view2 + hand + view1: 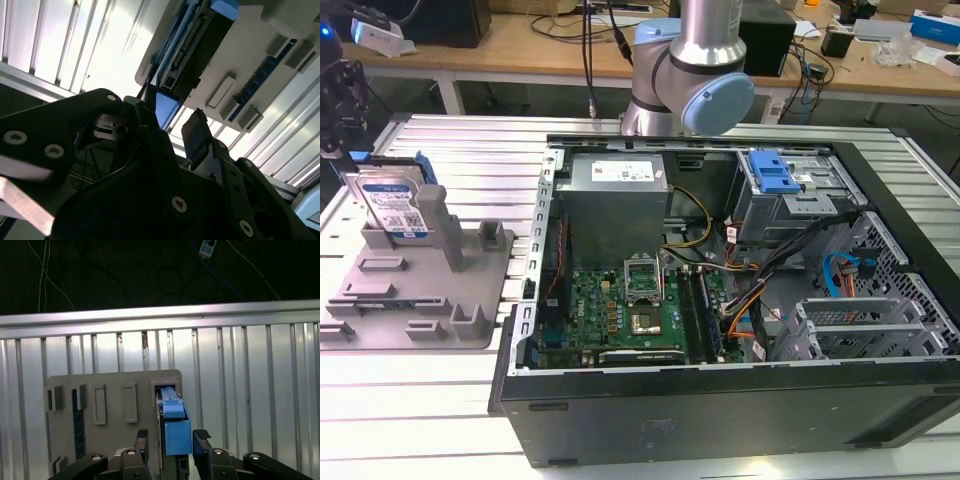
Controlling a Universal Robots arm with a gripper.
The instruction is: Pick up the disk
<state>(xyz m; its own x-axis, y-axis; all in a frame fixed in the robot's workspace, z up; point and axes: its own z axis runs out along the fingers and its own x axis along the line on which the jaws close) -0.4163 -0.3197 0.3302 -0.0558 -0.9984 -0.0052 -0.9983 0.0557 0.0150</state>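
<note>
While one disk (392, 208) stands in one fixture (470, 290), end effector (172, 437) spread, two fingers (201, 435) straddling, apparently clear.

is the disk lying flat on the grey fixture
No, in the exterior view the disk stands upright on its edge on the grey fixture.

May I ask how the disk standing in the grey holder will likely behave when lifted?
The disk looks like rigid metal, so probably stiff and fairly heavy. Standing on edge in the holder, it may tip if nudged.
</note>
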